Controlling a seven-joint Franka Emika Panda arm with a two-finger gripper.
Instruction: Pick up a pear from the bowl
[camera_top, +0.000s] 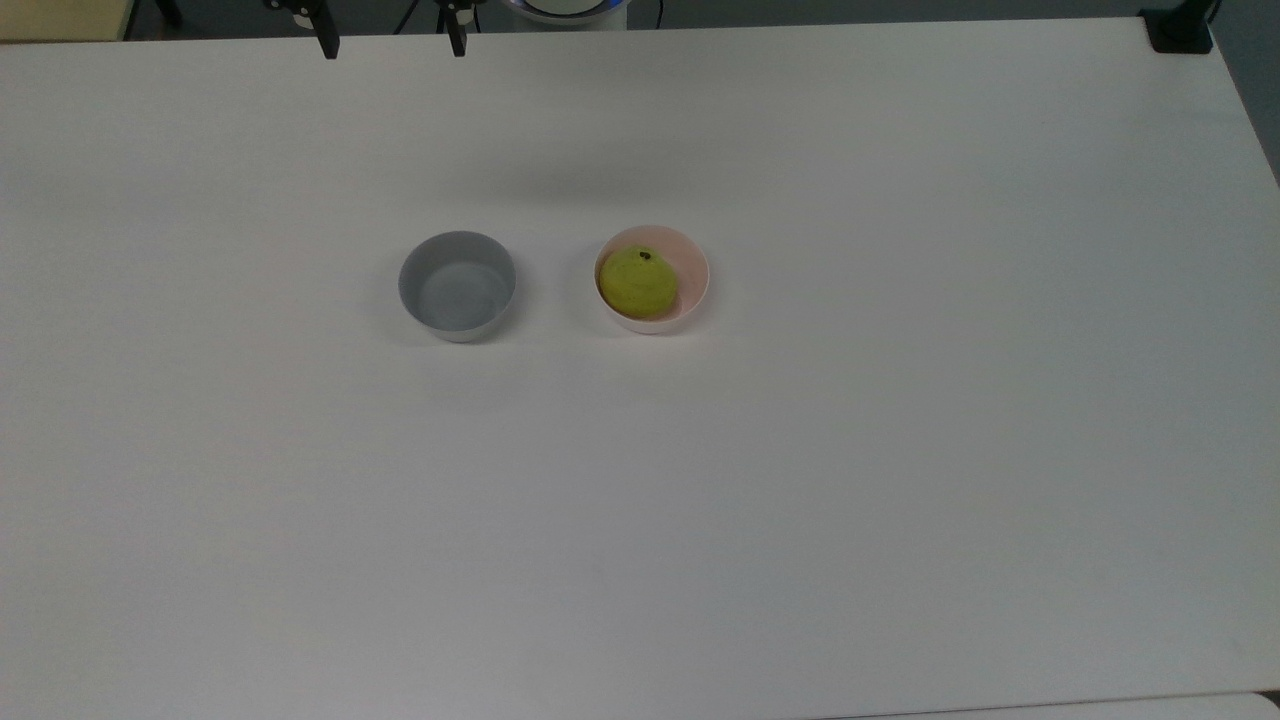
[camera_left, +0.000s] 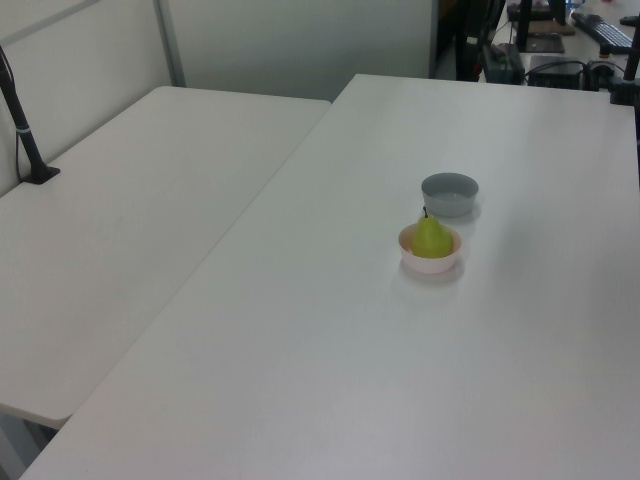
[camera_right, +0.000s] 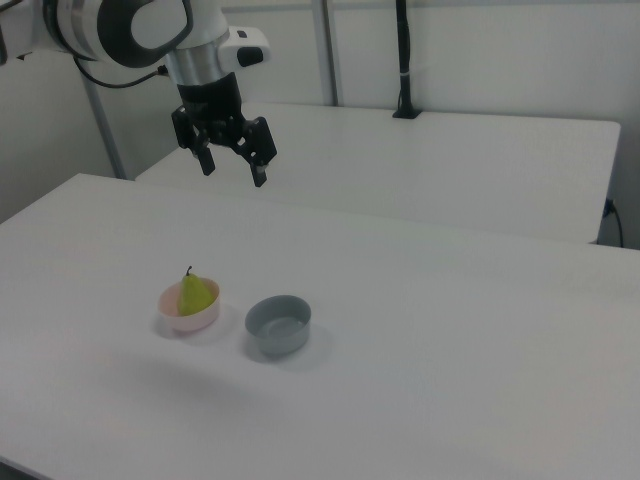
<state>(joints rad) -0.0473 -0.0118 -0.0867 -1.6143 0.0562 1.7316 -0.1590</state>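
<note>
Broad matte white table (camera_top: 900, 500), smooth and flat, carries 2 small round bowls standing just beside each other, not touching. White Franka arm's black two-finger gripper (camera_right: 233, 167) hangs high above the table, well apart from both bowls, fingers spread wide, gripping nothing. Plain grey bowl (camera_top: 457, 285) holds nothing. Pale pink bowl (camera_top: 692, 262) holds the rounded yellow-green pear (camera_top: 637, 283), dark stem up.

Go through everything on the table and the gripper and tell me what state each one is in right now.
pear: sitting in the pink bowl, stem up, not gripped.
pink bowl: upright on the table, holding the pear.
grey bowl: upright, empty, beside the pink bowl without touching it.
gripper: open, empty, in the air above the table.
</note>
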